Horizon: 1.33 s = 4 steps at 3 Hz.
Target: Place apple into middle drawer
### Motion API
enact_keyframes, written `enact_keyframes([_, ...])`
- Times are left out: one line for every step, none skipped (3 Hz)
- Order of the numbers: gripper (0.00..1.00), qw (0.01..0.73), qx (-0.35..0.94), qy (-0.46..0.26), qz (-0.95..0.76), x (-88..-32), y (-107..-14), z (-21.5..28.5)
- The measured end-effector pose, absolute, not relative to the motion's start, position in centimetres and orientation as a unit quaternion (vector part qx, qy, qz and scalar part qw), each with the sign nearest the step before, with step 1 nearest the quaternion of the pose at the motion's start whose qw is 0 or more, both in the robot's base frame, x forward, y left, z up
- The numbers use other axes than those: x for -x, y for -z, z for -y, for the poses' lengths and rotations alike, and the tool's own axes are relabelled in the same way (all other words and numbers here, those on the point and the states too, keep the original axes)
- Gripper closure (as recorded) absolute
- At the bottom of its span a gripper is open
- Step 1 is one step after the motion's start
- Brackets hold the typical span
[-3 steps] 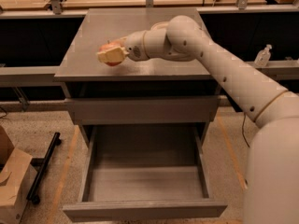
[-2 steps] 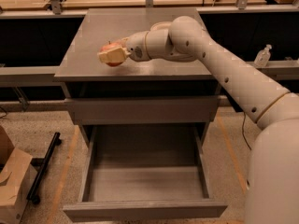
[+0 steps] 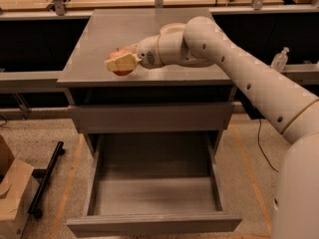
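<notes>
My gripper [image 3: 118, 62] is shut on the small red apple [image 3: 122, 72], with the cream fingers wrapped around it. It holds the apple just above the front left part of the grey cabinet top [image 3: 99, 34]. The apple shows red above and below the fingers. The middle drawer [image 3: 154, 195] is pulled out wide open below, a shallow grey tray with low side walls, and nothing lies in it. It sits below and a little to the right of the gripper. My arm reaches in from the right across the cabinet top.
A cream-white bowl [image 3: 172, 28] sits on the cabinet top, mostly hidden behind my arm. The uppermost drawer front [image 3: 149, 117] is shut. A cardboard box [image 3: 12, 198] and a black bar [image 3: 47, 178] lie on the floor at left. A bottle [image 3: 280, 59] stands at right.
My gripper with the apple has shifted slightly toward the cabinet top's front edge. The drawer has not moved.
</notes>
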<state>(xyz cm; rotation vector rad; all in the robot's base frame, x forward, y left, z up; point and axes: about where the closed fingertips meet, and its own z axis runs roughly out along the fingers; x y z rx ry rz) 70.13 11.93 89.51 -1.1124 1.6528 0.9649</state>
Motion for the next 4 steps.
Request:
enact_keyframes([1.00, 0.433, 0.438, -0.405, -0.676, -65.8, -88.9, -11.0])
enact_keyframes([1.00, 0.406, 0.436, -0.415, -0.687, -60.8, -85.1, -9.9])
enact_keyframes([1.00, 0.367, 0.438, -0.440, -0.693, -56.6, -80.0, -9.7])
enact_keyframes([1.00, 0.356, 0.440, -0.444, -0.695, -55.7, -78.9, -9.8])
